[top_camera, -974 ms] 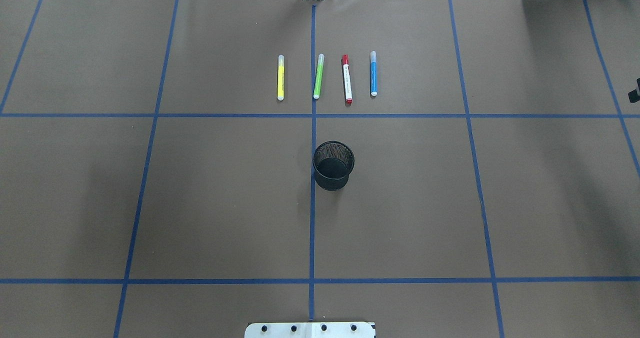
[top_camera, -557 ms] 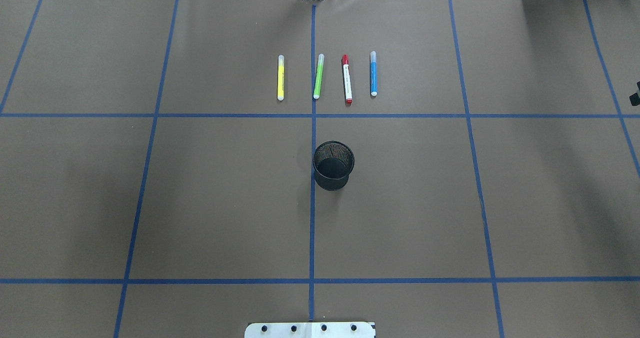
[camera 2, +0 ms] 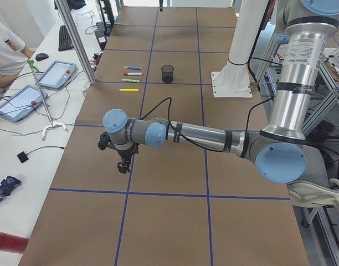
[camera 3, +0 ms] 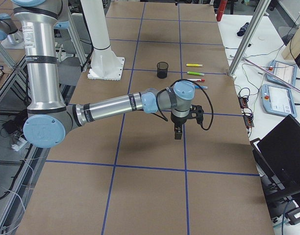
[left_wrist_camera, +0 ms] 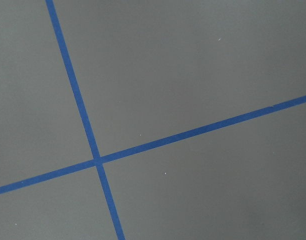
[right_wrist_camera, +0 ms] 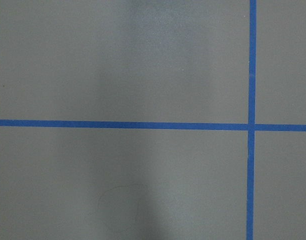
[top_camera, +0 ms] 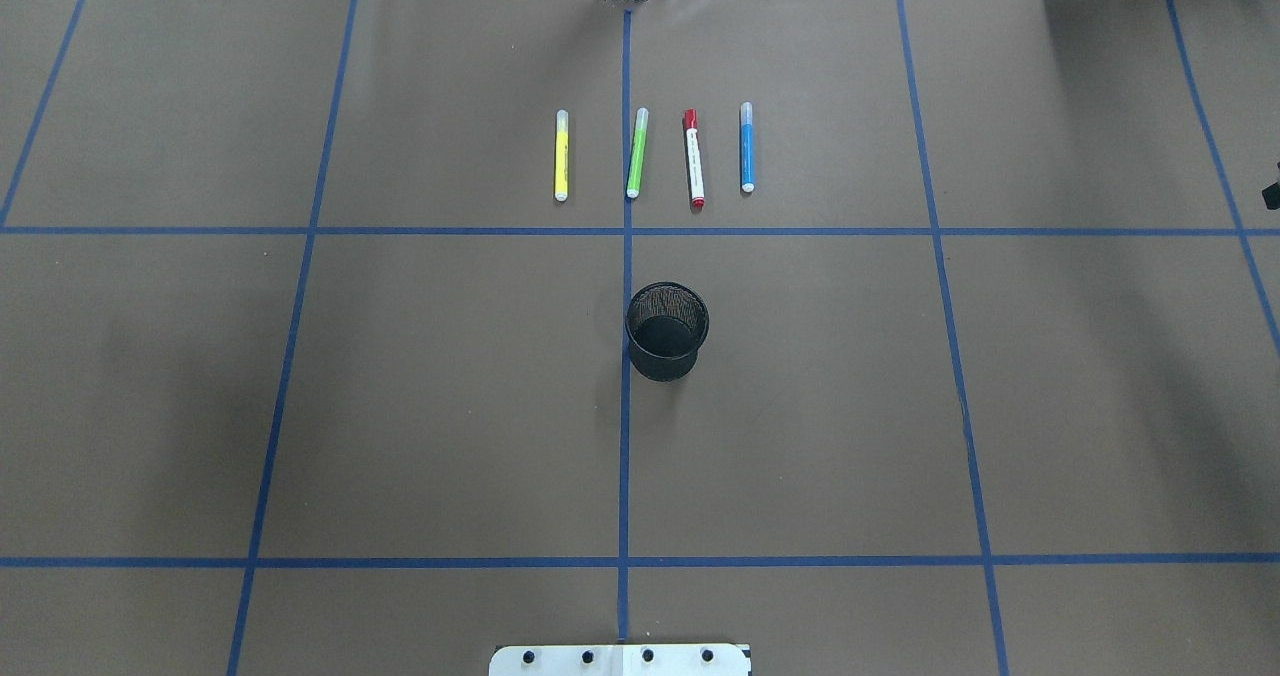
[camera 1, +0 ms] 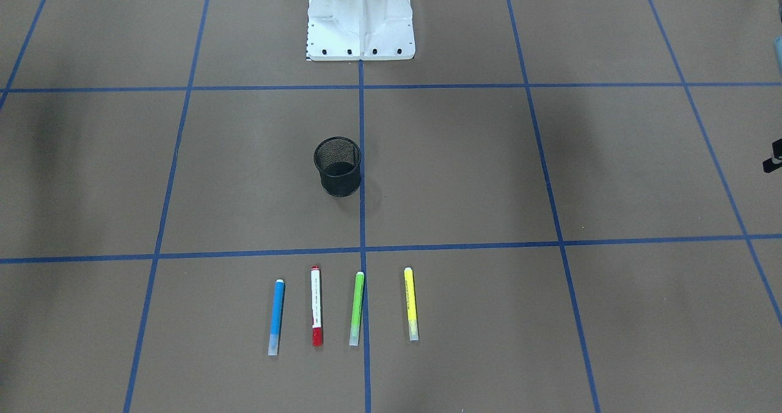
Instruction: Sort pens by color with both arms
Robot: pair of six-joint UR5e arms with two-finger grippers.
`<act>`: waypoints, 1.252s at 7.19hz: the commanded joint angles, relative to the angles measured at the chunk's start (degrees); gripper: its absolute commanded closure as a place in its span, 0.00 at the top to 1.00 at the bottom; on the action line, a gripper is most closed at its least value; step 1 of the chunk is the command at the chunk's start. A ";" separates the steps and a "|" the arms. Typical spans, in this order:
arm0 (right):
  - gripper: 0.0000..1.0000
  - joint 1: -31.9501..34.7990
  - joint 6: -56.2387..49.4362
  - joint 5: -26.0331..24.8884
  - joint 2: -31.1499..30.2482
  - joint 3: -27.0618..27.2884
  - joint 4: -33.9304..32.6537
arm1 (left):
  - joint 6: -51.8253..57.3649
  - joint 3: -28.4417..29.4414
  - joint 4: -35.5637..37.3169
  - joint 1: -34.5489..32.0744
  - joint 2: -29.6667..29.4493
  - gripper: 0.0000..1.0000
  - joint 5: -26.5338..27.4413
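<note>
Four pens lie side by side on the brown table. In the overhead view they are the yellow pen (top_camera: 561, 156), green pen (top_camera: 636, 153), red-capped white pen (top_camera: 693, 159) and blue pen (top_camera: 746, 148). The front view shows them too: blue pen (camera 1: 276, 317), red pen (camera 1: 316, 306), green pen (camera 1: 357, 308), yellow pen (camera 1: 410, 303). My left gripper (camera 2: 122, 164) hangs over the table's left end, far from the pens. My right gripper (camera 3: 178, 133) hangs over the right end; only a sliver shows overhead (top_camera: 1272, 194). I cannot tell whether either is open or shut. Nothing is held.
A black mesh cup (top_camera: 667, 331) stands upright at the table's middle, nearer me than the pens. The white arm base (camera 1: 360, 19) is at my edge. Blue tape lines (top_camera: 625, 456) grid the table. Tablets (camera 2: 56, 75) and an operator sit beyond the far edge.
The black sliver of my right gripper at the overhead view's right edge has barely moved. The shadow on the left has drifted left. Pens and cup have not moved.
</note>
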 commanded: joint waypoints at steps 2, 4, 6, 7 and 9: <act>0.99 0.01 0.08 -0.21 -0.26 0.01 -0.35 | -0.22 -0.09 0.11 -0.21 -0.01 0.99 -0.03; 0.99 0.09 0.00 -0.47 -0.96 -0.08 -0.35 | -0.22 -0.09 0.02 -0.21 -0.01 0.99 -0.03; 0.99 0.18 -0.79 -0.12 -1.05 -0.34 -0.44 | -0.13 -0.26 -0.33 -0.65 0.16 0.99 0.32; 0.99 0.62 -4.28 0.14 -1.66 -0.60 -0.53 | -0.13 -0.18 -0.33 -0.65 0.16 0.99 0.32; 0.99 0.97 -5.45 -0.47 -1.23 -0.25 -2.19 | -4.84 -0.52 -0.41 -0.65 0.25 1.00 0.32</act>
